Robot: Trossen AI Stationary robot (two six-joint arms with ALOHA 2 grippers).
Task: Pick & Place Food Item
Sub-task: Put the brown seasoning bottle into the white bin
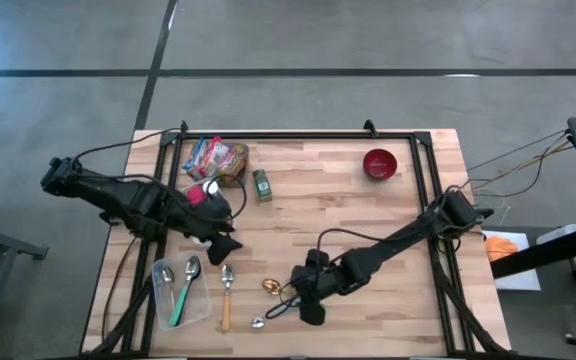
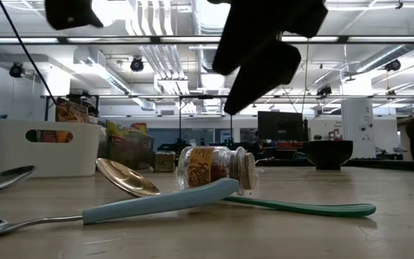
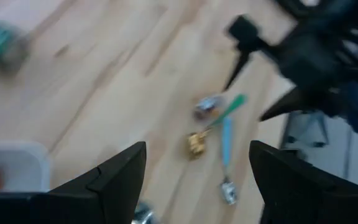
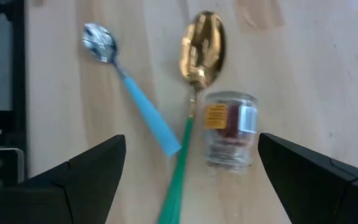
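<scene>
Your right pincer (image 4: 188, 180) hangs above the near middle of the surface (image 1: 348, 215), its fingers (image 4: 73, 180) spread wide and holding nothing. Directly beneath it lies the jar (image 4: 229, 129), the task's item, on its side and clear of both fingers. Touching or just beside the jar is a gold-bowled spoon (image 4: 202, 46) with a green handle. A blue-handled spoon (image 4: 129, 93) lies beside that handle, its steel bowl pointing away from the jar.

Your left pincer (image 3: 197, 180) hovers over the left part of the surface, fingers (image 3: 114, 177) moderately wide apart and empty. Near it in the high view sit a clear tray (image 1: 204, 307) holding two spoons and, beside the tray, a wooden-handled spoon (image 1: 227, 295).

Farther back on the surface you see a snack bag (image 1: 215, 157), a green-capped bottle (image 1: 262, 185) and, well apart toward the right rear, a red bowl (image 1: 380, 164).
</scene>
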